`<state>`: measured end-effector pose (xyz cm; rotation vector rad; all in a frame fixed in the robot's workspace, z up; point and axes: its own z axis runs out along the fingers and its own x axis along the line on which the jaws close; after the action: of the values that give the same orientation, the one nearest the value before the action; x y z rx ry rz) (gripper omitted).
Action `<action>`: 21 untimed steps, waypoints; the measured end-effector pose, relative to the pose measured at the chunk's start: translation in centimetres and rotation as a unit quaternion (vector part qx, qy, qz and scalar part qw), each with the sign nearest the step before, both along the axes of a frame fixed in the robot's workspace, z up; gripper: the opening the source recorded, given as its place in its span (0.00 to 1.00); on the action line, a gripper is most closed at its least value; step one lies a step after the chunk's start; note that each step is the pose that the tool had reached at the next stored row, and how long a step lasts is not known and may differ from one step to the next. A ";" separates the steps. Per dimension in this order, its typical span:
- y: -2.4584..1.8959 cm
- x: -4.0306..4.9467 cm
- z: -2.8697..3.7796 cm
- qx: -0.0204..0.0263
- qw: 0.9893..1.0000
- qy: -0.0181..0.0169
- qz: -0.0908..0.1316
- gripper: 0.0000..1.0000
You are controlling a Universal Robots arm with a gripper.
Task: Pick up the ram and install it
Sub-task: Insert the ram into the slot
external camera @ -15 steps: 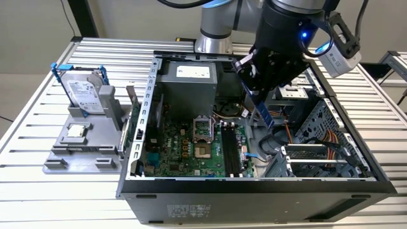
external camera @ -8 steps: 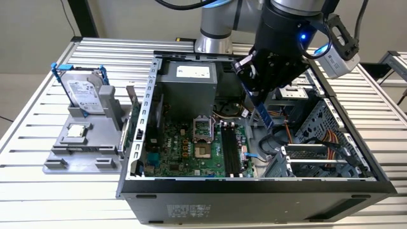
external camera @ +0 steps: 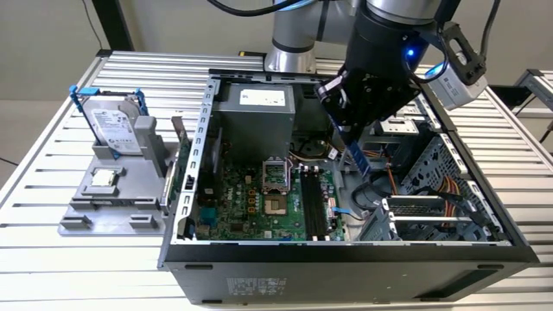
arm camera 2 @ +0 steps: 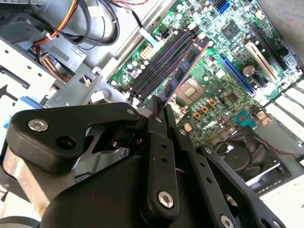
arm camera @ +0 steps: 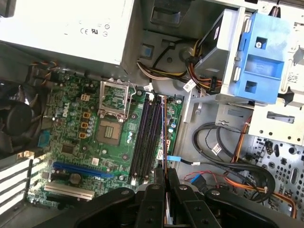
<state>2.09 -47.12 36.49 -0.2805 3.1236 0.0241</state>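
Observation:
In the exterior view my gripper point(external camera: 348, 137) hangs inside the open computer case point(external camera: 346, 256), shut on the ram point(external camera: 359, 159), a narrow blue stick pointing down. The stick's lower end is to the right of the black memory slots point(external camera: 313, 204) at the motherboard's edge on the exterior view's right. In the second wrist view the ram point(arm camera 2: 183, 71) runs from my fingers point(arm camera 2: 157, 116) out beside the slots point(arm camera 2: 159, 64) and shows its dark chips. In the first wrist view the ram point(arm camera: 164, 137) is edge-on, lying along the slots point(arm camera: 147, 142), with my gripper point(arm camera: 164, 183) shut on its near end.
A grey stand point(external camera: 112, 201) on the exterior view's left holds a silver hard drive in a blue frame point(external camera: 112, 123) and a square CPU chip point(external camera: 103, 176). Inside the case are the power supply point(external camera: 255, 116), the open CPU socket point(external camera: 274, 175), a fan point(arm camera 2: 247, 152), a blue drive bracket point(arm camera: 263, 57) and loose cables point(arm camera: 237, 175).

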 end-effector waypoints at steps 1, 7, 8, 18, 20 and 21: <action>0.00 0.00 -0.04 0.000 1.000 0.000 0.000 0.00; 0.00 0.00 -0.23 0.000 1.000 0.000 0.000 0.00; 0.00 0.00 -0.26 0.000 1.000 0.000 0.000 0.00; 0.00 0.00 -0.56 0.000 1.000 0.000 0.000 0.00; 0.00 0.00 -0.62 0.000 1.000 0.000 0.000 0.00; 0.00 -0.01 -0.66 0.000 1.000 0.000 0.000 0.00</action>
<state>2.08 -47.12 35.84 -0.2789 3.1238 0.0237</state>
